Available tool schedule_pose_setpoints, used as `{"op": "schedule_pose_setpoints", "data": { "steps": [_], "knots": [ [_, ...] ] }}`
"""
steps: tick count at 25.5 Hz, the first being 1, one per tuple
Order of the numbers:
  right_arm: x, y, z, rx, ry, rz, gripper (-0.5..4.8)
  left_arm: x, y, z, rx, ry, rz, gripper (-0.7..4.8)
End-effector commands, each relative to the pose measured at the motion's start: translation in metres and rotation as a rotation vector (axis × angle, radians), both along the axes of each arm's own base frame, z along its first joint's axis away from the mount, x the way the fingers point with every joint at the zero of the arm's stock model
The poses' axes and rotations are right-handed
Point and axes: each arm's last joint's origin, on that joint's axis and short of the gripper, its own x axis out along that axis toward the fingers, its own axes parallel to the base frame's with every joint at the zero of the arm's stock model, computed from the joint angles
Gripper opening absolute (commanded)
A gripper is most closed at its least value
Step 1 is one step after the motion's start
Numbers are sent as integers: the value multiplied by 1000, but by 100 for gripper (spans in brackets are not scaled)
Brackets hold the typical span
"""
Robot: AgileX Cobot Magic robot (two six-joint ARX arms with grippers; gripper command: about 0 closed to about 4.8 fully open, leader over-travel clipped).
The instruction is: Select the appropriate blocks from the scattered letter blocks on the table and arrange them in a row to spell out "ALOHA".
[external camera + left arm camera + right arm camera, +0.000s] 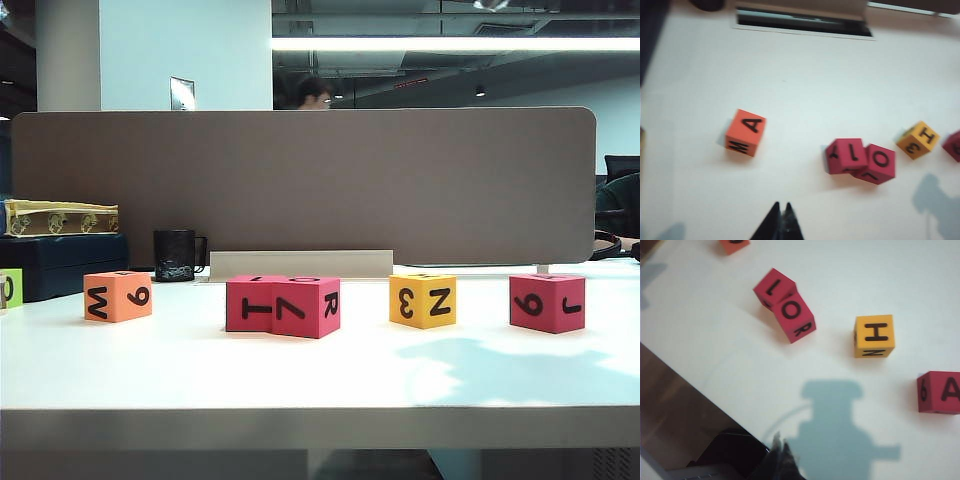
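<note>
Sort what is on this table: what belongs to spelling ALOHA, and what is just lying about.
For the job: orange block, two touching crimson blocks, yellow block, crimson block at right, white table.
Lying about: black mug, lime-green cube, grey-brown divider panel.

From the front, neither arm shows at all. A lime-green cube [9,288] is sliced by the frame's left edge. The left gripper [780,223] and right gripper [781,460] show only pinched tips. One crimson block [953,145] is cut off; the orange block [734,245] too, its letter perhaps unreadable.
</note>
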Motion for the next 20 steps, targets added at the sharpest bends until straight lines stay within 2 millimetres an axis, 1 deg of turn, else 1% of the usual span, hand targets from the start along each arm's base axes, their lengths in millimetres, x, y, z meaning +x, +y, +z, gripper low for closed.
{"op": "schedule_pose_setpoints", "data": {
  "steps": [1, 4, 6, 8, 14, 17, 20],
  "knots": [
    [-1, -2, 1, -32, -14, -32, -6, -1, -2, -1, -20, 9, -81, -6],
    [-2, -4, -1, -92, -16, -83, -6, 0, -3, -4, -39, 36, -119, -6],
    [-1, -8, -1, -154, -32, -172, -6, 0, -4, -6, -49, 51, -169, -6],
    [-1, -9, -2, -190, -44, -214, -6, 0, -5, -6, -68, 50, -198, -6],
    [1, -10, -4, -219, -42, -233, -6, 0, -5, -6, -67, 49, -197, -6],
    [10, -5, -10, -230, -26, -231, -6, 1, -5, -6, -58, 51, -182, -6],
    [35, 9, -29, -259, 16, -225, -6, 2, -9, -7, -19, 53, -159, -6]
  ]
}}
